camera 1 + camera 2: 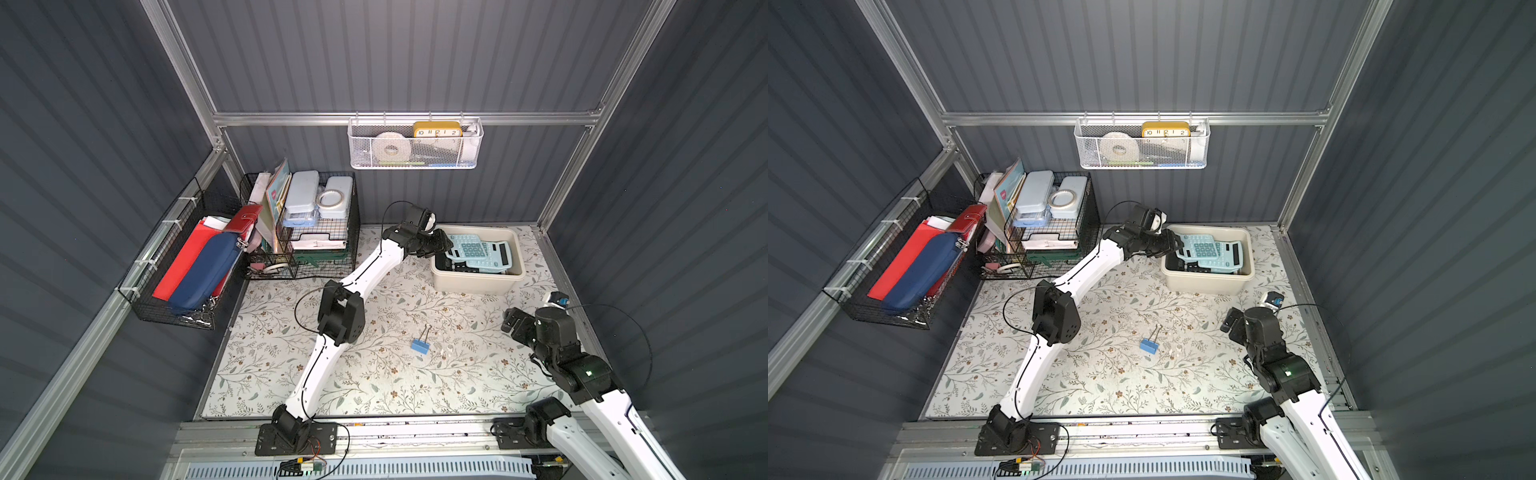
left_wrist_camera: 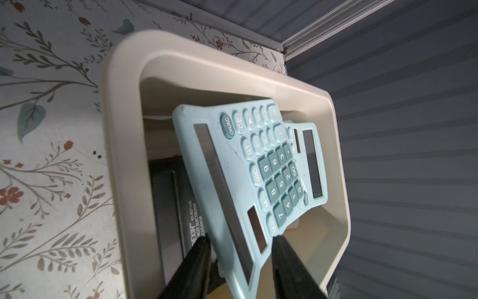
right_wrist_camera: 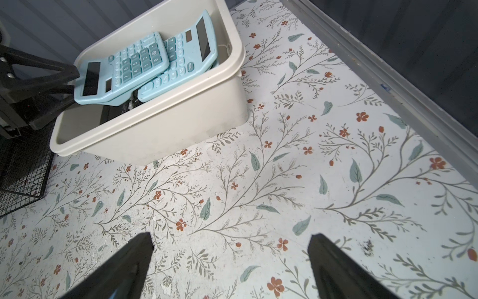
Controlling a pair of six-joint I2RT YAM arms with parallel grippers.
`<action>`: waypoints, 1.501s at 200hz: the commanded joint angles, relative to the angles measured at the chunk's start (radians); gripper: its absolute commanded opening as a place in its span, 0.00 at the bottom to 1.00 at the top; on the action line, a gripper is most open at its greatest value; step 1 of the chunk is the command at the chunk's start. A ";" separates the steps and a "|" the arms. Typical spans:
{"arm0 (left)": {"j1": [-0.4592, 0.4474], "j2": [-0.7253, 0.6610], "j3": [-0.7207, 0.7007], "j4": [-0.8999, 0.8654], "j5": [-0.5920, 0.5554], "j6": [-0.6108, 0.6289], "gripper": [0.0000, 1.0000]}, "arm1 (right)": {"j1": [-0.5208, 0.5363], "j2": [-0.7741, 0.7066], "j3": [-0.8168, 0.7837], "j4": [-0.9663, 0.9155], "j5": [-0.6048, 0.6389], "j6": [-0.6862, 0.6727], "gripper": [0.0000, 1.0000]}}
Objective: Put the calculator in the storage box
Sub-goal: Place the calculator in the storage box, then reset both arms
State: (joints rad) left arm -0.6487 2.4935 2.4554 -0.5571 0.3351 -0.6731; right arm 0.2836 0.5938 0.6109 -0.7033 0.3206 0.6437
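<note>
The cream-beige storage box (image 1: pixel 478 286) (image 1: pixel 1204 286) stands at the back right of the floral mat. A light blue calculator (image 1: pixel 468 248) (image 1: pixel 1200 248) (image 2: pixel 258 168) (image 3: pixel 124 67) lies tilted in it, on top of another light blue calculator (image 3: pixel 199 44) and a black one (image 2: pixel 168 202). My left gripper (image 1: pixel 446 245) (image 2: pixel 240 238) (image 3: pixel 70 80) reaches over the box's left rim. Its jaws stand apart on either side of the top calculator's display end, open. My right gripper (image 1: pixel 509 320) (image 3: pixel 231 236) hovers open and empty over bare mat, in front of the box.
A blue binder clip (image 1: pixel 420 345) lies mid-mat. Black wire baskets (image 1: pixel 316 232) full of stationery stand at the back left, and another basket (image 1: pixel 178 270) hangs on the left wall. A white mesh basket (image 1: pixel 415 145) hangs on the back rail above the box.
</note>
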 commanded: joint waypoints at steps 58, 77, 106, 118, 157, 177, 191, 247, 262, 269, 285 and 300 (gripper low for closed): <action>0.000 -0.220 -0.067 -0.110 -0.091 0.096 0.56 | 0.003 -0.017 0.057 0.004 -0.039 0.017 0.99; -0.005 -0.297 -0.135 -0.093 -0.109 0.106 0.60 | 0.003 -0.022 0.080 -0.009 -0.047 0.020 0.99; -0.008 -0.424 -0.240 -0.064 -0.141 0.123 0.69 | 0.003 -0.031 0.120 -0.028 -0.065 0.019 0.99; -0.013 -0.481 -0.294 -0.050 -0.155 0.144 0.71 | 0.003 -0.032 0.140 -0.035 -0.069 0.017 0.99; -0.025 -0.743 -0.623 0.088 -0.176 0.146 0.72 | 0.003 -0.032 0.231 -0.076 -0.090 0.014 0.99; -0.026 -0.887 -0.802 0.157 -0.190 0.128 0.74 | 0.003 -0.045 0.265 -0.096 -0.094 0.008 0.99; -0.027 -0.979 -0.903 0.186 -0.207 0.116 0.76 | 0.003 -0.059 0.277 -0.102 -0.096 0.001 0.99; -0.027 -1.296 -1.217 0.201 -0.334 0.084 0.99 | 0.003 -0.093 0.287 -0.126 -0.130 -0.019 0.99; -0.026 -1.379 -1.298 0.205 -0.371 0.082 0.99 | 0.003 -0.103 0.272 -0.127 -0.123 -0.030 0.99; -0.028 -1.409 -1.333 0.203 -0.393 0.078 0.99 | 0.003 -0.104 0.263 -0.128 -0.119 -0.039 0.99; -0.028 -1.474 -1.398 0.196 -0.441 0.073 0.99 | 0.003 -0.103 0.236 -0.117 -0.108 -0.056 0.99; -0.027 -1.509 -1.452 0.184 -0.481 0.040 0.99 | 0.003 -0.102 0.198 -0.069 -0.145 -0.114 0.99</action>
State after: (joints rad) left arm -0.6739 1.0283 1.0740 -0.3679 -0.0490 -0.5903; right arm 0.2836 0.4923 0.8619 -0.8165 0.2081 0.6098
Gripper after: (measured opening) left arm 0.992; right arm 0.990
